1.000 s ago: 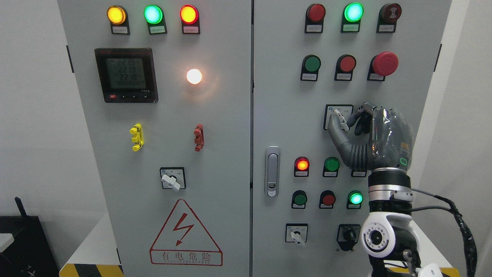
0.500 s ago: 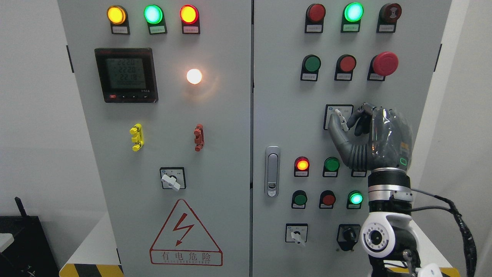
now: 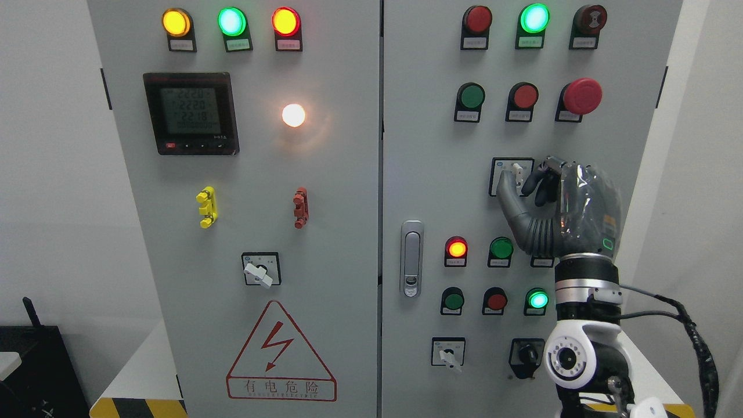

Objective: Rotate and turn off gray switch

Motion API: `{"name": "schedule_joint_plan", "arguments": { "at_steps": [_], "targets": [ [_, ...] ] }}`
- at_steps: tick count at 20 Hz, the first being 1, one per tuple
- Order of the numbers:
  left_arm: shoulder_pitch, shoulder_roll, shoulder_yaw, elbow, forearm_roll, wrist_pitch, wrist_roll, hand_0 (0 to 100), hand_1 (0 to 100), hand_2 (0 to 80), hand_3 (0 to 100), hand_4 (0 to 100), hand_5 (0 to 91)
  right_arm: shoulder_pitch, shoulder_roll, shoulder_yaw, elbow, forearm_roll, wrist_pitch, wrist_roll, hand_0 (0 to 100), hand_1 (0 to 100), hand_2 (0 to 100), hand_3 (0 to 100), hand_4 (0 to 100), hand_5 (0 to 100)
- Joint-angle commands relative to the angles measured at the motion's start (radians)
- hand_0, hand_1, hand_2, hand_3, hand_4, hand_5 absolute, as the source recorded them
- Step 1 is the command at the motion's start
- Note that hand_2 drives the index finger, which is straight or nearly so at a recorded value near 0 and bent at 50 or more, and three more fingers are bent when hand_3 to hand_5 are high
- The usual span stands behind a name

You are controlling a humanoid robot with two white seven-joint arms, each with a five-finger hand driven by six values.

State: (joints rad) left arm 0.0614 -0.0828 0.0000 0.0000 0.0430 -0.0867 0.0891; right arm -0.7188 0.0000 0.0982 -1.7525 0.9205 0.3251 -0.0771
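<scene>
1. Right robot hand (image 3: 525,183) is raised against the right cabinet door (image 3: 424,145); thumb and curled fingers (image 3: 504,188) pinch the gray switch (image 3: 515,172).
2. The gray switch sits in its square plate at the robot hand's fingertips, handle roughly upright and mostly visible.
3. Above the robot hand: green button (image 3: 471,96), red button (image 3: 525,96), red mushroom button (image 3: 582,96).
4. Just below-left of the robot hand: lit red lamp (image 3: 457,248), dark green lamp (image 3: 501,248).
5. Beside the wrist: lit green lamp (image 3: 537,299).
6. Further down, near the forearm: second gray switch (image 3: 447,354) and black knob (image 3: 526,352).
7. Door latch (image 3: 411,258) is left of the robot hand.
8. Far left of the robot hand on the left door: meter display (image 3: 191,112), glowing white lamp (image 3: 293,115), third gray switch (image 3: 259,271).
9. Containers: only the closed cabinet; contents hidden.
</scene>
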Motion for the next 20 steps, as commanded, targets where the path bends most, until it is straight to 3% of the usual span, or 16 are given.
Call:
{"name": "schedule_joint_plan", "arguments": {
  "at_steps": [1,9,20],
  "targets": [
    [0.000,0.000,-0.002,0.014,0.000,-0.001,0.003,12,39,0.0,0,0,0.0,-0.004,-0.015,0.000,0.002,0.000,0.000,0.007,48,39,72,92,90,100],
    [0.000,0.000,-0.002,0.014,0.000,-0.001,0.004,12,39,0.0,0,0,0.0,-0.004,-0.015,0.000,0.001,-0.002,0.000,0.007,51,38,73,92,90,100],
    [0.000,0.000,-0.002,0.014,0.000,-0.001,0.004,12,39,0.0,0,0,0.0,-0.004,-0.017,-0.002,-0.002,-0.002,-0.006,0.007,40,43,72,92,90,100]
  ]
}}
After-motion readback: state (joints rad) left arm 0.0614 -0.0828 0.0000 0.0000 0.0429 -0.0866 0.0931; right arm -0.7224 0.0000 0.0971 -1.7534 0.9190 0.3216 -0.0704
